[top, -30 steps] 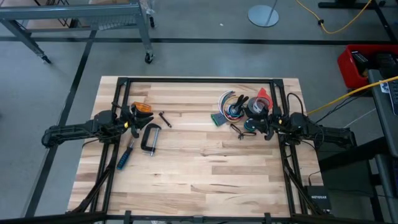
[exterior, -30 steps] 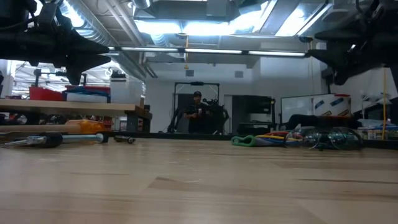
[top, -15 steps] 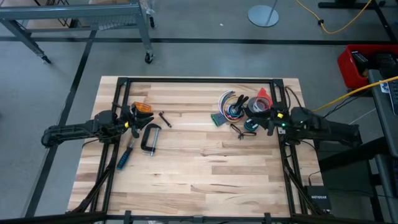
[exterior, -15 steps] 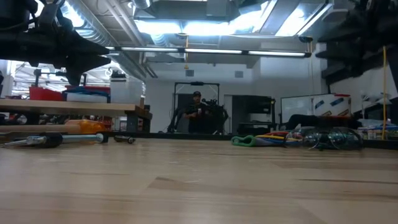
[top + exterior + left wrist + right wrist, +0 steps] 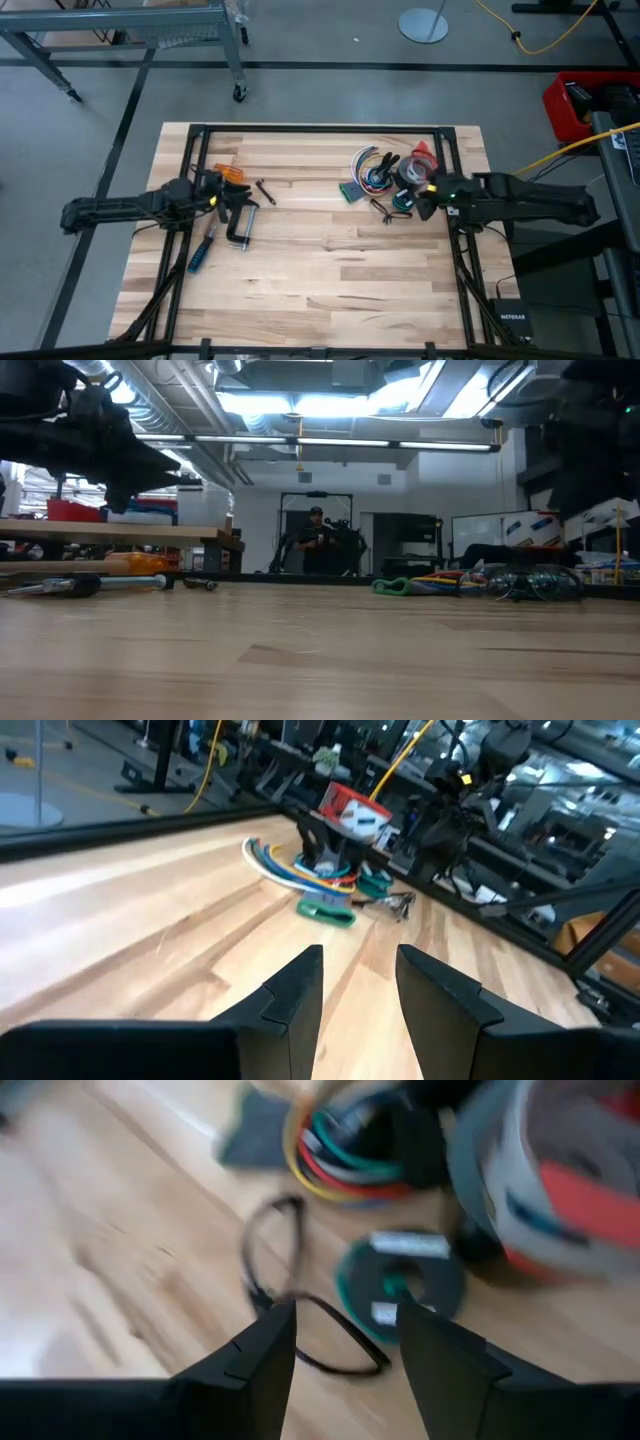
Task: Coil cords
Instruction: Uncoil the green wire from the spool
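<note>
Cords: two; thin black cord (image 5: 300,1320) and coiled green cord (image 5: 400,1285) lie just beside the tape rolls (image 5: 422,160).
Right gripper (image 5: 420,199): above them, fingers apart, empty.
Left gripper (image 5: 232,196): over the clamp (image 5: 240,222), fingers apart.
Risk: we might snag the wire bundle (image 5: 368,168) or rolls.
</note>
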Controlling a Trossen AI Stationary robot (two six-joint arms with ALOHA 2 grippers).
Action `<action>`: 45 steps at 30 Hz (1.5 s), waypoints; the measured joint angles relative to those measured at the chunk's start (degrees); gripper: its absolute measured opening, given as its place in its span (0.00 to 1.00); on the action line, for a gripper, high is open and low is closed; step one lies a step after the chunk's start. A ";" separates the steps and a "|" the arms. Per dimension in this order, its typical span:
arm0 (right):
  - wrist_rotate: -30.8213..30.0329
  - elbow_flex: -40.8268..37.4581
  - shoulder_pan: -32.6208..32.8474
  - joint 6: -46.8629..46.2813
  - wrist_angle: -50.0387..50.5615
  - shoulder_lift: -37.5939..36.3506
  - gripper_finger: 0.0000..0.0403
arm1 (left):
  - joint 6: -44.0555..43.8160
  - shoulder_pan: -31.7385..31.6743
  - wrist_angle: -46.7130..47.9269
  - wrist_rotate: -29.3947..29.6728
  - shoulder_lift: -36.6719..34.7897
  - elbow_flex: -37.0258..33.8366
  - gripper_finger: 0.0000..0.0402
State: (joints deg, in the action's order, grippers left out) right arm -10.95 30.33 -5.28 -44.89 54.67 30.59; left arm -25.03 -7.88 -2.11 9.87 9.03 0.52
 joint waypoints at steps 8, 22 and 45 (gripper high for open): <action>-0.49 -0.02 0.01 -3.63 0.21 11.47 0.44 | -0.26 0.00 0.00 0.02 4.05 -0.01 0.30; -1.73 -0.07 0.00 -4.54 -0.95 24.25 0.44 | -0.29 0.00 0.02 0.01 6.58 -0.01 0.30; 9.63 -0.09 -17.63 4.81 -9.13 24.70 0.44 | -0.33 0.00 0.02 0.00 6.68 0.01 0.30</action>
State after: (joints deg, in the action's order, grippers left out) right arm -1.32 30.24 -22.91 -40.09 45.54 55.29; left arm -25.36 -7.88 -2.09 9.87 15.70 0.53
